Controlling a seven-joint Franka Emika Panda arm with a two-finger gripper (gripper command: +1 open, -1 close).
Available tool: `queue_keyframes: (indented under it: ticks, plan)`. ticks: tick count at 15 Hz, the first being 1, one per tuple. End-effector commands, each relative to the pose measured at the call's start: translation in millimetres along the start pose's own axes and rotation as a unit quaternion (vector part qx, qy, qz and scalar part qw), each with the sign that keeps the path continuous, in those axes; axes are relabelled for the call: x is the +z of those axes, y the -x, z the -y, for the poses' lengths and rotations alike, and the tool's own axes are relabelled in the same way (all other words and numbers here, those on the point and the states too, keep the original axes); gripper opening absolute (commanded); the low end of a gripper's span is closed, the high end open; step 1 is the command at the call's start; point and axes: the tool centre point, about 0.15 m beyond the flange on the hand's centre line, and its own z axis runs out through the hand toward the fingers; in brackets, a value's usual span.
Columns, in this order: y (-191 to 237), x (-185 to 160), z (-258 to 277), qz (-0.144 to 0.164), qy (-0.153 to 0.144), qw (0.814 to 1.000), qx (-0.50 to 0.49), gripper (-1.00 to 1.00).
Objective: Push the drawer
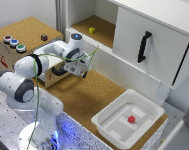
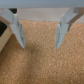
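Note:
The drawer (image 1: 55, 50) stands pulled out of a wooden box at the exterior view's left. It has white inner walls, and its light wood front with a short black handle (image 1: 59, 71) is partly hidden behind my arm. My gripper (image 1: 80, 70) hangs just to the exterior view's right of the drawer front, well above the cork surface. In the wrist view the gripper (image 2: 40, 45) is open and empty, and its two fingers (image 2: 18, 30) point down at bare cork. I cannot tell whether it touches the drawer.
A white plastic tub (image 1: 110, 116) holding a small red cube (image 1: 131, 119) sits at the front right. A white cabinet door (image 1: 164, 55) with a long black handle (image 1: 144, 46) stands behind. A yellow cube (image 1: 92, 30) lies on the cabinet shelf. Coloured buttons (image 1: 14, 43) top the wooden box.

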Motion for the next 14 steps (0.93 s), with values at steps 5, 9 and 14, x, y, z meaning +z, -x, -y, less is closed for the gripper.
queue_keyframes:
  ticks: [5, 9, 14]
  plan:
    - [-39.2, 12.2, 47.8, 0.026, -0.025, 0.999, -0.002, -1.00]
    - [-43.9, 15.5, 73.9, 0.035, -0.025, 0.999, -0.011, -1.00]
    - [-48.3, 24.8, 114.1, 0.055, 0.007, 0.998, -0.026, -1.00]
